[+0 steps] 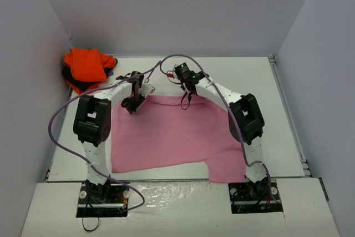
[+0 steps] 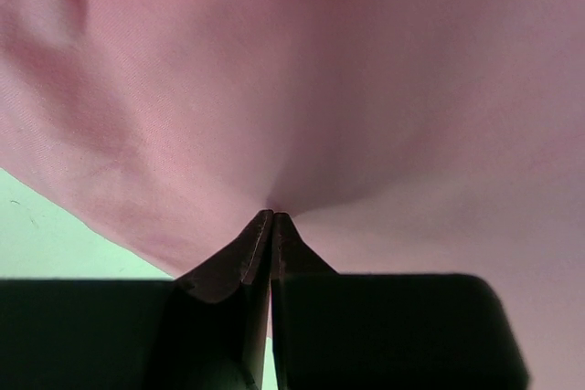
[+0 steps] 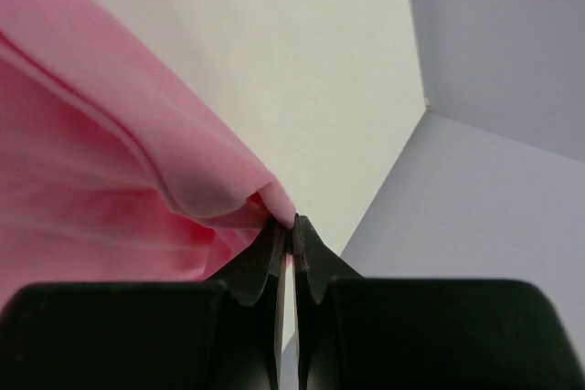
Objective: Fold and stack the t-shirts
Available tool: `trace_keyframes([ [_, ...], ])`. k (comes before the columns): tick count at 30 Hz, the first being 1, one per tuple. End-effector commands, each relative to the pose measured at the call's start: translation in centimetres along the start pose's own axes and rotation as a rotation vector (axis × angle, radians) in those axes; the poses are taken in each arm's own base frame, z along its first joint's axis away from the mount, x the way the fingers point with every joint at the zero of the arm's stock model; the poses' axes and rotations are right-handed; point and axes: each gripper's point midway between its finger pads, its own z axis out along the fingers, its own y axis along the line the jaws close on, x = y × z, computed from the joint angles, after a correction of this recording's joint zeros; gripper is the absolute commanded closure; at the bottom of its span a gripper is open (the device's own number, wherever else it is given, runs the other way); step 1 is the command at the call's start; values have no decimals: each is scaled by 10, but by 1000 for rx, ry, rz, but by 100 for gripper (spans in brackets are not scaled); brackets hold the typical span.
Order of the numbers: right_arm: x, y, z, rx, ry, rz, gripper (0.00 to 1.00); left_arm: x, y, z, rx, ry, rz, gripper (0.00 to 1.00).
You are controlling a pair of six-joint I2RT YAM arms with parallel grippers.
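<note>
Far-left desk (image 1: pixel 277 109) corner: crumpled bright orange cloth t-shirt (image 1: pixel 86 66) heaped on dark navy-black cloth t-shirt (image 1: pixel 79 85).
Left pincer (image 1: pixel 132 105): jaws closed tight, pinching up plain light pink cloth t-shirt (image 1: pixel 172 137) near its far-left corner.
Pink t-shirt: spread flat mid-desk, between both arms.
Right pincer (image 1: pixel 186 101): jaws closed, nipping folded pink hem at shirt's far edge.

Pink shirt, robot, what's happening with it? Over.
Grip: left end effector and right end effector shut on pink shirt, far edge. Shirt spread out, not yet folded. Far left, orange shirt piled, out of the way.
</note>
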Motion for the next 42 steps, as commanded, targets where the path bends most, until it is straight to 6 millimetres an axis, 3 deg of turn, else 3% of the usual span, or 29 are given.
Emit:
trace_keyframes([
  [1, -17, -70, 21, 171, -9, 158, 100, -7, 5, -23, -27, -51, -1, 100],
  [3, -20, -81, 33, 201, 3, 163, 100, -7, 4, -22, -26, -48, -1, 100],
  [5, -10, -90, 63, 242, 51, 190, 100, -6, 4, -22, -24, -44, -2, 100],
  [7, -5, -111, 86, 294, 67, 258, 100, -5, 4, -21, -23, -42, -2, 100],
  [9, -3, -121, 98, 327, 73, 292, 99, -6, 3, -21, -22, -41, -2, 100],
  [10, 1, -131, 107, 373, 71, 322, 77, -6, 4, -21, -23, -41, -4, 100],
  [11, 3, -140, 116, 428, 62, 351, 40, -8, 4, -21, -23, -43, -5, 100],
  [12, 6, -147, 123, 476, 61, 369, 11, -9, 4, -20, -23, -43, -7, 100],
  [13, 10, -150, 126, 516, 66, 369, 2, -9, 5, -20, -22, -40, -8, 100],
  [17, 21, -169, 125, 711, 65, 397, 0, -11, 5, -20, -21, -39, -12, 100],
  [22, 18, -232, 75, 890, -13, 534, 0, -10, 4, -21, -21, -38, -13, 100],
  [26, 18, -256, 43, 853, -39, 543, 1, -12, 6, -26, -28, -55, -13, 100],
  [29, 19, -256, 35, 730, -57, 524, 8, -16, 10, -32, -40, -75, -18, 100],
  [32, 16, -226, 42, 547, -95, 552, 21, -19, 17, -38, -55, -97, -42, 100],
  [33, 19, -208, 46, 468, -88, 528, 23, -24, 25, -45, -71, -122, -62, 100],
  [38, 26, -155, 69, 291, -99, 507, 21, -47, 64, -74, -197, -196, -114, 100],
  [42, 22, -116, 90, 61, -111, 485, 26, -69, 94, -102, -264, -291, -167, 100],
])
